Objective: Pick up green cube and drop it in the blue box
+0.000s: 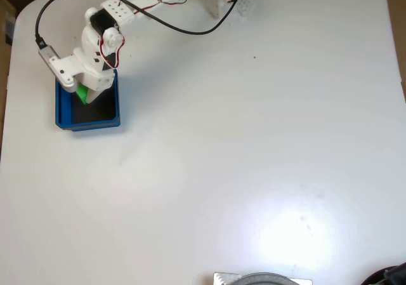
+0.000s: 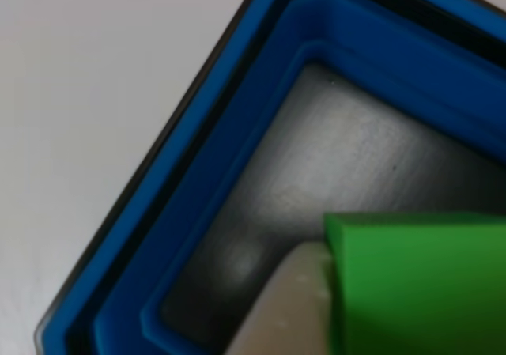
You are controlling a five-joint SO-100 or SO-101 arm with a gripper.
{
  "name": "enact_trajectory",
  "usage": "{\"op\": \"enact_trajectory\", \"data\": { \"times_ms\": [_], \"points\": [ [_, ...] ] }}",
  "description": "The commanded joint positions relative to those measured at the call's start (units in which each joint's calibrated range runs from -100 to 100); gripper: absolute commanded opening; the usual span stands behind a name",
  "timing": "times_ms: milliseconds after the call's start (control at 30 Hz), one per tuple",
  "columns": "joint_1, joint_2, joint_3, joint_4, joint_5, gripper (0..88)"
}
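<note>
Green cube (image 1: 82, 93) is sitting pinched in the gripper (image 1: 85, 94), hanging over the blue box (image 1: 87, 124) at the upper left of the fixed view. Close up, it's filling the lower right, white finger (image 2: 288, 307) pressing against it.

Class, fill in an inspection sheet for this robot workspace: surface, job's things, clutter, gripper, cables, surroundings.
Surface: plain white table, with glare near the bottom edge.
Job's things: small bright green cube held over the dark floor of the square shallow blue box.
Clutter: nothing seen, apart from a tiny dark speck.
Gripper: white two-finger gripper, shut on the cube above the box.
Cables: black cable looping across the arm; red wires at the joints.
Surroundings: grey round object at the bottom edge.
</note>
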Motion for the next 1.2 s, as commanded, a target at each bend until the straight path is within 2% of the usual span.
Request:
{"op": "enact_trajectory", "data": {
  "times_ms": [0, 533, 867, 1167],
  "points": [
    [0.49, -1.14, -3.07, -1.41, -0.15, 1.1],
    [0.64, -1.30, -3.07, -1.25, -0.20, 1.6],
    [0.64, -1.22, -3.07, -1.25, -0.20, 13.0],
    [0.64, -1.14, -2.98, -1.09, -0.20, 14.2]
  ]
}}
